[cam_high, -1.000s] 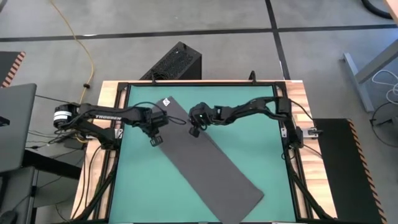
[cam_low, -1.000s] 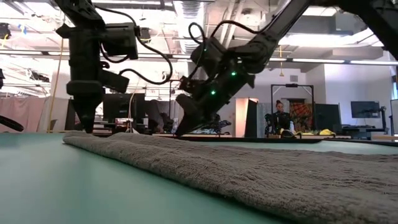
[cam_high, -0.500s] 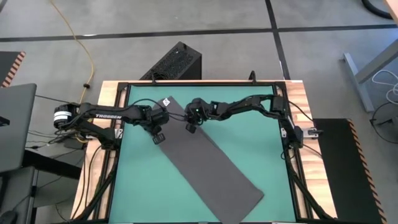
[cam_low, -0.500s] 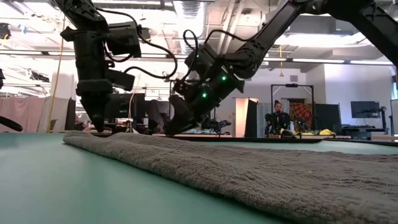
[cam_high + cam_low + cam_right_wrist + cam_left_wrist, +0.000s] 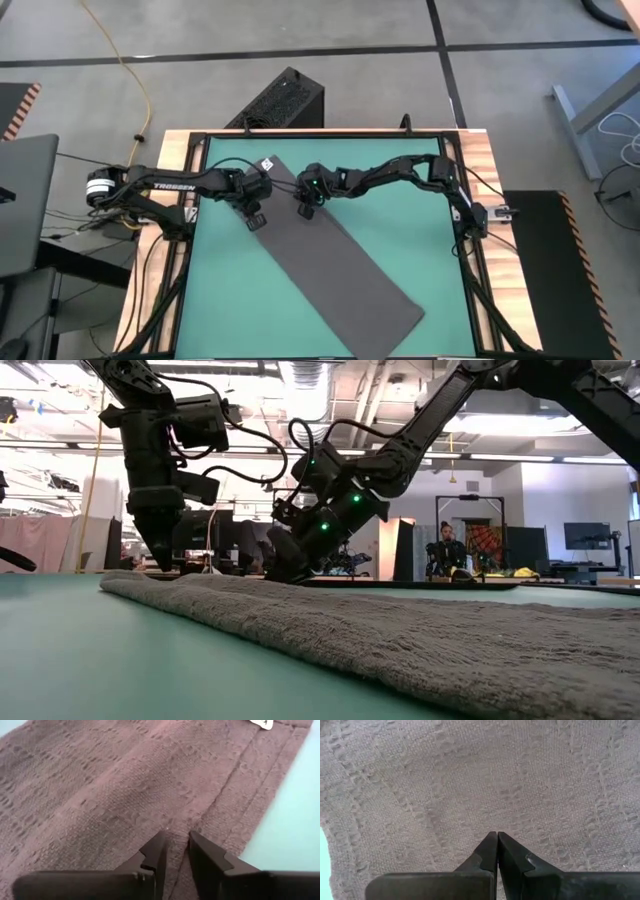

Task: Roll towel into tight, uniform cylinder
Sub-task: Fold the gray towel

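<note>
The dark grey towel [image 5: 335, 255] lies flat and spread on the green mat [image 5: 230, 300]. It runs slantwise from the far left to the near right, with its white tag [image 5: 267, 163] at the far end. My left gripper [image 5: 254, 222] is shut and points steeply down at the towel's left long edge, near the far end. My right gripper [image 5: 305, 208] slants down onto the towel's right long edge, opposite the left one. Its fingers stand a narrow gap apart. My left gripper's shut fingertips [image 5: 496, 835] stand right at the towel's top face, a little in from its left long edge [image 5: 327, 845], coming steeply from above. I cannot tell whether they touch the cloth. My right gripper's fingertips [image 5: 161, 837] reach the towel's top face beside the hem seam [image 5: 220, 795] of its right long edge, slanting down from the table's right side. The cloth there lies flat on the mat. Whether any cloth is caught in the narrow gap, I cannot tell.
Bare green mat lies on both sides of the towel, inside the table's wooden frame [image 5: 470, 140]. A black box [image 5: 285, 100] stands on the floor beyond the far edge. A laptop [image 5: 20, 200] sits at the left. A person [image 5: 445, 550] shows far off in the room.
My right gripper has gone down and toward the table's left, onto the towel near its far end. My left gripper has tipped a little and moved slightly toward the table's right. The towel has kept its place and shape.
</note>
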